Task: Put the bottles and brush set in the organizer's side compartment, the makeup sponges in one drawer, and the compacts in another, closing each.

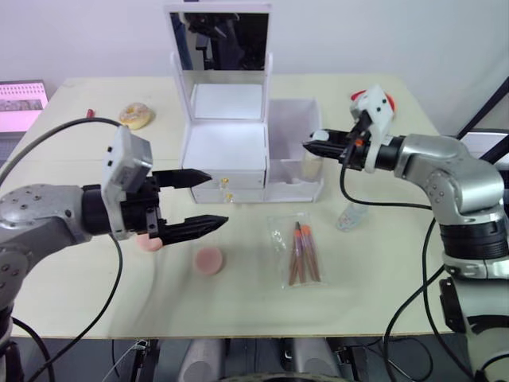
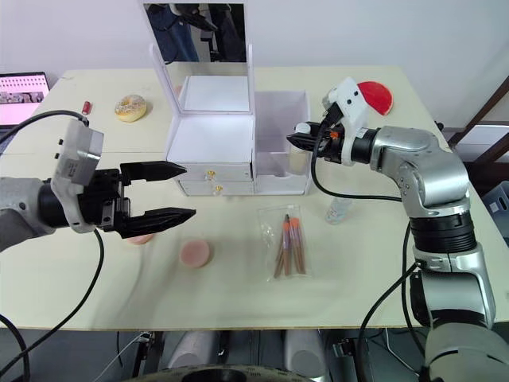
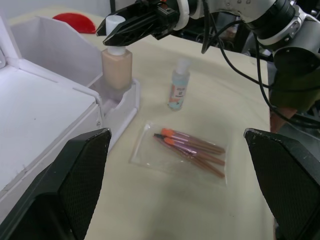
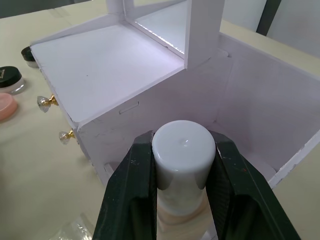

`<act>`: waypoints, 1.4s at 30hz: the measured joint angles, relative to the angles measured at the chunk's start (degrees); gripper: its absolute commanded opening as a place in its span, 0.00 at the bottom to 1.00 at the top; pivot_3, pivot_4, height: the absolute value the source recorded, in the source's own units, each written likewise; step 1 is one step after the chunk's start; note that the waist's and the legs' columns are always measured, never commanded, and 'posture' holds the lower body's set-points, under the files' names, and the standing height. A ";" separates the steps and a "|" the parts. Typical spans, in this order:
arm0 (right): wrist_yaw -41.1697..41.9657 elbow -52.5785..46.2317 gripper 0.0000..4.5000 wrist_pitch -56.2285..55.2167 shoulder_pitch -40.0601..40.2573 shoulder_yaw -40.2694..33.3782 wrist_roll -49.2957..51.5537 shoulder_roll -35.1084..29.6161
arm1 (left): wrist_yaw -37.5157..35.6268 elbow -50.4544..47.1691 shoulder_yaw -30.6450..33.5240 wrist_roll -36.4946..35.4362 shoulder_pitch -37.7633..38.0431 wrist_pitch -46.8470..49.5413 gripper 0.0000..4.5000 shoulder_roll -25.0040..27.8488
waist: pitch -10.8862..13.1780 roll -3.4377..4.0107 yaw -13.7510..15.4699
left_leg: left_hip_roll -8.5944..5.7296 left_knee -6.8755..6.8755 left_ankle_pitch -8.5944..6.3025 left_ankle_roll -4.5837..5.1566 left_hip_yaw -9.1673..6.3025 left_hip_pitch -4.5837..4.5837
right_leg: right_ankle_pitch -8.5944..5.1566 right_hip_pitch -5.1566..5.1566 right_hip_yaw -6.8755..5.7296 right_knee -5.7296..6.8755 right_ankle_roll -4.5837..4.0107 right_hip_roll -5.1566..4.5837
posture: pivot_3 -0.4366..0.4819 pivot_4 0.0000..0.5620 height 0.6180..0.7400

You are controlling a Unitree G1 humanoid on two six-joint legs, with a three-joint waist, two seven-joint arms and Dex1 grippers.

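Right end effector (image 1: 308, 145) clamped the foundation bottle (image 3: 116, 62) inside the organizer's side compartment (image 1: 294, 171), centre frame; left end effector (image 1: 203, 202) hung agape

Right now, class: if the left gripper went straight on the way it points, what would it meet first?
Judging by its wrist view, the left gripper would likely meet the bagged brush set first; depth is uncertain.

my head's two eyes look forward and down over the whole tabletop (image 1: 71, 310), front edge to far edge. my left wrist camera looks across toward the right edge, near the brush set (image 3: 187, 150). my right wrist camera sits close above the organizer (image 4: 110, 65), which all views share.
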 measured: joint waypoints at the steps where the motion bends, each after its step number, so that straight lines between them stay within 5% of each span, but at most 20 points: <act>1: 0.02 0.28 0.18 -0.19 0.00 -0.04 -0.21 0.31 | 0.00 0.00 0.00 0.00 0.00 0.00 1.00 0.00 | 0.00 0.00 -0.01 | 0.00 0.02 0.00 0.00 0.00 0.01 | 0.02 0.00 0.03 0.00 0.03 0.02 | 0.48 0.27 1.00; 9: 0.34 2.54 0.18 -1.37 -0.72 -0.28 -1.23 2.26 | -0.08 0.00 0.00 0.00 0.01 0.00 1.00 0.01 | -0.01 -0.02 -0.18 | 0.10 0.04 0.03 -0.02 0.00 0.09 | 0.07 -0.06 0.93 -0.01 -0.03 0.67 | 0.48 0.27 1.00; 42: 1.67 3.63 0.18 -1.06 -1.95 -0.53 -2.79 4.36 | -0.64 0.02 0.00 0.20 1.21 0.00 1.00 0.05 | -0.01 -0.01 -0.21 | 0.10 -0.04 0.03 -0.02 0.05 0.00 | 0.19 -0.22 1.04 -0.09 -0.23 0.71 | 0.48 0.27 1.00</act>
